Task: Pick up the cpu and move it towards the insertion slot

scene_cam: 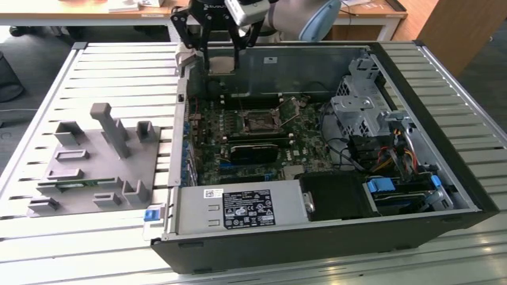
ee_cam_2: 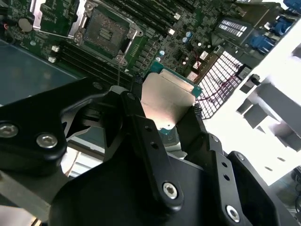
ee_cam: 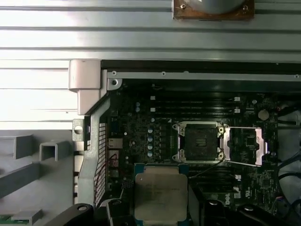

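Silvery-grey cpu (ee_cam_2: 165, 104), held aloft over open computer case (scene_cam: 443, 196).
Black gripper (ee_cam_2: 164, 110) clamped on cpu's opposite edges; chip hangs above the motherboard (ee_cam: 141, 136), near but apart from insertion slot (ee_cam: 197, 141), which is uncovered.

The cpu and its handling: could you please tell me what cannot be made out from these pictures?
- The cpu: its lower edge is cut off by the frame in the first wrist view.
- Its underside: faces away in both wrist views.
- The insertion slot: contacts too small to judge.
- The gripper: finger contact faces hidden behind the chip in the second wrist view.
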`<state>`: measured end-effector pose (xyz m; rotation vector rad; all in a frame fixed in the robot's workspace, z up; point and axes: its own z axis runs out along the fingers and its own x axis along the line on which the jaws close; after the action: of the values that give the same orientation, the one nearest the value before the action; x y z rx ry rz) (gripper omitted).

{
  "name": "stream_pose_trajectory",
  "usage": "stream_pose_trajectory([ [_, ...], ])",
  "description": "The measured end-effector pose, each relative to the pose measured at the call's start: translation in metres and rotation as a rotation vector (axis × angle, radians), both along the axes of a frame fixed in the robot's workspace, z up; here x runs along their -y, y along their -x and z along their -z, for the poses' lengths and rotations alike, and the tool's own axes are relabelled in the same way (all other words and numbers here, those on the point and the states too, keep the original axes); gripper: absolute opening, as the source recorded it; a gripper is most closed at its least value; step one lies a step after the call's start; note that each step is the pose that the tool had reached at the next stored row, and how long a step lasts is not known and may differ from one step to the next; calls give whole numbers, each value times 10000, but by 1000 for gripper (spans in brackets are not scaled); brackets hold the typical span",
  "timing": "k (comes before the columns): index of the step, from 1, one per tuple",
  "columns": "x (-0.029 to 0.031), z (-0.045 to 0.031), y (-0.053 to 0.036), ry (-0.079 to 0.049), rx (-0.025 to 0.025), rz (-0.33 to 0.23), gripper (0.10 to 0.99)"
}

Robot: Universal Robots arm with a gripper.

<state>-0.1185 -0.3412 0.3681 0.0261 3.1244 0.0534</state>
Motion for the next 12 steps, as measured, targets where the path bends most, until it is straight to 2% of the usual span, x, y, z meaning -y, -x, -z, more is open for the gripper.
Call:
stream_pose_trajectory([
  [6, -92, 12, -85, 0, 0, 34, 541],
  [12, -147, 19, -208, -1, 1, 80, 541],
])
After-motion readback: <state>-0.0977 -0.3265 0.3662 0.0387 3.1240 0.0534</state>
